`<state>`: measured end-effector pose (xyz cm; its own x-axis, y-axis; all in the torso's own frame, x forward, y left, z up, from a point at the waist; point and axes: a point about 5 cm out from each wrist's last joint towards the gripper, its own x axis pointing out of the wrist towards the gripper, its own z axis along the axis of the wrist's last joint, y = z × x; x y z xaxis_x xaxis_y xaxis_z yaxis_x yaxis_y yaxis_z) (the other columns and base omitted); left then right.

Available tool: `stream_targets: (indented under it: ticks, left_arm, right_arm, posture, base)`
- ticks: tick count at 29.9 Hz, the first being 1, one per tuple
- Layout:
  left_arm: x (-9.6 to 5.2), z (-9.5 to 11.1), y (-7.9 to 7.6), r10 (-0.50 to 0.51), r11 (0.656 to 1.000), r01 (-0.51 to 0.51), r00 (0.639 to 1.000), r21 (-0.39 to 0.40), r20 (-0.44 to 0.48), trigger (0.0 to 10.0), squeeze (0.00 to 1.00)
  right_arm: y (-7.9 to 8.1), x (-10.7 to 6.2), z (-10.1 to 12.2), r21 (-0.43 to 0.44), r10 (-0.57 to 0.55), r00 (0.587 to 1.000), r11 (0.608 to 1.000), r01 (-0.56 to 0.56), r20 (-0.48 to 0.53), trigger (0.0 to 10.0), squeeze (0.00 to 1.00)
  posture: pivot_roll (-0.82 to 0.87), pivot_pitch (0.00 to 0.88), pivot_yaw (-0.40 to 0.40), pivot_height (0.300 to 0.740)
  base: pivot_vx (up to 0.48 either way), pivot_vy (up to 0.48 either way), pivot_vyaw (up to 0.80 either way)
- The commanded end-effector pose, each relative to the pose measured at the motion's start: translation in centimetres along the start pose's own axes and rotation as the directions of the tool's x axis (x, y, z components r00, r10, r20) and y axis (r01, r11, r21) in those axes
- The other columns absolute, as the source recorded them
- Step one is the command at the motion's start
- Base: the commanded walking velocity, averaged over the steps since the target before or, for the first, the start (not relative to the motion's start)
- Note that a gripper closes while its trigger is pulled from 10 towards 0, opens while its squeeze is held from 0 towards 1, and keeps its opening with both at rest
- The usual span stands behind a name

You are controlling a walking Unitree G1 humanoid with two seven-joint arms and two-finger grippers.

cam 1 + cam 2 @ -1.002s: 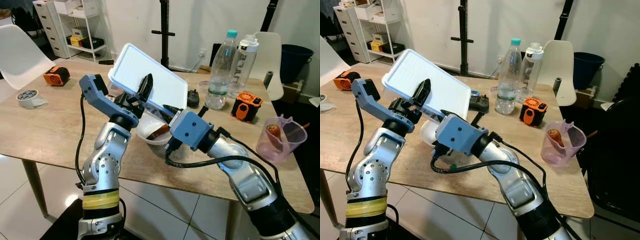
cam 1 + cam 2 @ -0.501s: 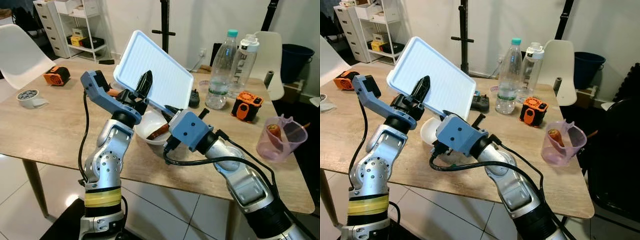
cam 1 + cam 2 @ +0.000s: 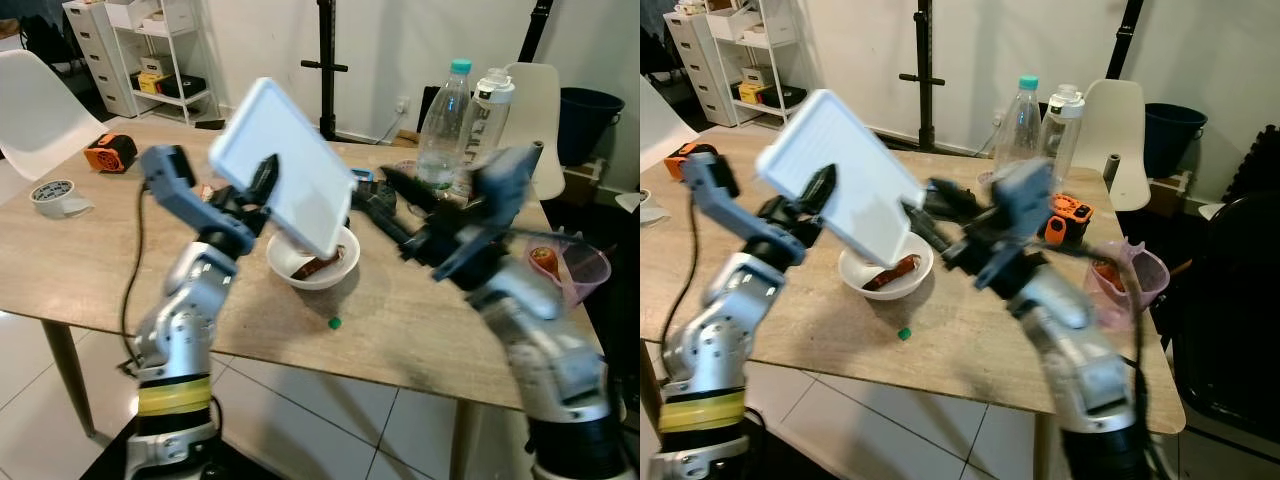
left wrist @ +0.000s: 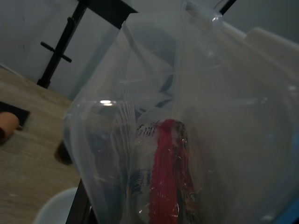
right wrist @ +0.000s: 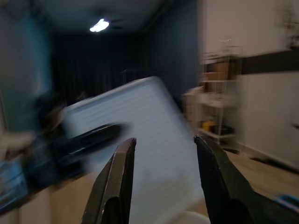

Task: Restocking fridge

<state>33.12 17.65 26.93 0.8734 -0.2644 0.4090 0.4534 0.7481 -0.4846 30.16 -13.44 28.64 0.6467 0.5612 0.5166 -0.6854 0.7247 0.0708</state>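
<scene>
**Lid up in the left gripper, bowl open below**

The wooden table [image 3: 80,250] carries everything: bottles at the back, a pink cup on the robot's right, tape and an orange gadget over on its left. Above the middle of it hangs the white lid [image 3: 285,165], tilted steeply, its long axis running from high on the robot's left down toward the right, its low corner just over the bowl. The left gripper [image 3: 262,182] has it, black fingers clamped across the lid's near edge.

The right arm is blurred, raised over the table beyond the bowl. The right gripper [image 5: 164,179] has its fingers spread apart, nothing between them, and in the right wrist view it looks straight at the lid's ribbed face, so the lid lies dead ahead of it.

Below sits the white bowl [image 3: 887,272], uncovered, with a reddish-brown sausage [image 3: 891,272] lying in it. The bowl is directly under the lid's lower end, nearer the left arm; the right gripper stands beside it on the far right. The lid is not for the bowl: it sits on a clear plastic container with a red packet inside.

Smallest of all: a green pea-like bit [image 3: 334,322] on the table, just in front of the bowl.
</scene>
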Motion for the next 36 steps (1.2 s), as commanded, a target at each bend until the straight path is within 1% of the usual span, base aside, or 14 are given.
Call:
stream_targets:
  ticks: [1, 6, 13, 15, 16, 17, 19, 20, 21, 22, 25, 31, 32, 36]
  left_arm:
    - [-0.1, 2.6, -1.2, -0.116, 0.992, 0.120, 0.990, -0.049, 0.078, 10.0, 0.00]
    - [-0.2, 3.4, -2.2, -0.197, 0.973, 0.209, 0.974, -0.101, 0.114, 10.0, 0.00]
    - [-0.4, 3.8, -3.0, -0.272, 0.945, 0.291, 0.953, -0.148, 0.133, 10.0, 0.00]
    - [-0.5, 4.0, -3.3, -0.298, 0.930, 0.321, 0.944, -0.178, 0.144, 10.0, 0.00]
    - [-0.6, 4.1, -3.7, -0.324, 0.913, 0.352, 0.933, -0.207, 0.158, 10.0, 0.00]
    - [-0.9, 3.8, -5.2, -0.390, 0.852, 0.431, 0.901, -0.298, 0.189, 10.0, 0.00]
    - [-0.9, 3.8, -5.2, -0.390, 0.852, 0.431, 0.901, -0.298, 0.189, 10.0, 0.00]
    - [-1.2, 3.6, -6.3, -0.437, 0.795, 0.488, 0.873, -0.361, 0.217, 10.0, 0.00]
    - [-1.4, 3.4, -7.3, -0.469, 0.745, 0.527, 0.850, -0.409, 0.241, 10.0, 0.00]
    - [-1.5, 3.4, -7.8, -0.485, 0.713, 0.547, 0.837, -0.438, 0.254, 10.0, 0.00]
    - [-1.5, 3.3, -8.2, -0.492, 0.689, 0.556, 0.830, -0.465, 0.263, 10.0, 0.00]
    - [-1.7, 3.2, -8.5, -0.495, 0.675, 0.555, 0.829, -0.487, 0.259, 10.0, 0.00]
    - [-1.7, 3.3, -8.5, -0.492, 0.672, 0.552, 0.831, -0.494, 0.259, 10.0, 0.00]
    - [-1.7, 3.8, -8.2, -0.462, 0.675, 0.536, 0.843, -0.507, 0.276, 10.0, 0.00]
  right_arm:
    - [-2.4, -1.9, -1.2, 0.263, -0.141, 0.990, 0.956, 0.129, 0.028, 10.0, 0.00]
    - [-1.9, -2.8, -2.6, 0.447, -0.136, 0.990, 0.888, 0.106, 0.035, 10.0, 0.00]
    - [-1.3, -3.3, -3.6, 0.563, -0.120, 0.993, 0.820, 0.098, 0.001, 10.0, 0.00]
    - [-1.2, -3.3, -4.0, 0.606, -0.125, 0.992, 0.788, 0.106, -0.011, 10.0, 0.00]
    - [-0.8, -3.3, -4.5, 0.668, -0.122, 0.993, 0.738, 0.094, -0.006, 10.0, 0.00]
    - [0.6, -2.9, -4.7, 0.741, -0.072, 0.996, 0.671, 0.016, 0.044, 10.0, 0.00]
    - [0.6, -2.9, -4.7, 0.741, -0.072, 0.996, 0.671, 0.016, 0.044, 10.0, 0.00]
    - [1.6, -2.7, -4.6, 0.785, -0.036, 0.996, 0.618, -0.044, 0.084, 10.0, 0.93]
    - [2.4, -2.6, -4.6, 0.810, -0.013, 0.993, 0.581, -0.085, 0.114, 10.0, 1.00]
    - [2.8, -2.5, -4.5, 0.821, 0.007, 0.991, 0.560, -0.115, 0.134, 10.0, 1.00]
    - [3.1, -2.6, -4.3, 0.831, 0.019, 0.985, 0.536, -0.153, 0.169, 10.0, 1.00]
    - [3.0, -2.4, -3.4, 0.827, 0.024, 0.977, 0.528, -0.192, 0.211, 10.0, 1.00]
    - [3.0, -2.4, -3.2, 0.822, 0.028, 0.975, 0.533, -0.202, 0.221, 10.0, 0.00]
    - [2.6, -2.6, -2.4, 0.789, 0.036, 0.971, 0.576, -0.212, 0.234, 10.0, 0.00]
  posture:
    - [-0.07, 0.074, 0.031, 0.740]
    - [-0.07, 0.074, 0.031, 0.740]
    - [-0.07, 0.074, 0.031, 0.740]
    - [-0.07, 0.074, 0.031, 0.740]
    - [-0.07, 0.072, 0.031, 0.740]
    - [-0.07, 0.067, 0.032, 0.740]
    - [-0.07, 0.067, 0.032, 0.740]
    - [-0.07, 0.069, 0.031, 0.740]
    - [-0.07, 0.070, 0.030, 0.740]
    - [-0.07, 0.070, 0.030, 0.740]
    - [-0.07, 0.070, 0.030, 0.740]
    - [-0.06, 0.069, 0.031, 0.740]
    - [-0.06, 0.069, 0.031, 0.740]
    - [-0.06, 0.069, 0.032, 0.740]
  base:
    - [0.000, 0.000, 0.00]
    - [0.000, 0.000, 0.00]
    - [0.000, 0.000, 0.00]
    - [0.000, 0.000, 0.00]
    - [0.000, 0.000, 0.00]
    - [0.000, 0.000, 0.00]
    - [0.000, 0.000, 0.00]
    - [0.000, 0.000, 0.00]
    - [0.000, 0.000, 0.00]
    - [0.000, 0.000, 0.00]
    - [0.000, 0.000, 0.00]
    - [0.000, 0.000, 0.00]
    - [0.000, 0.000, 0.00]
    - [0.000, 0.000, 0.00]
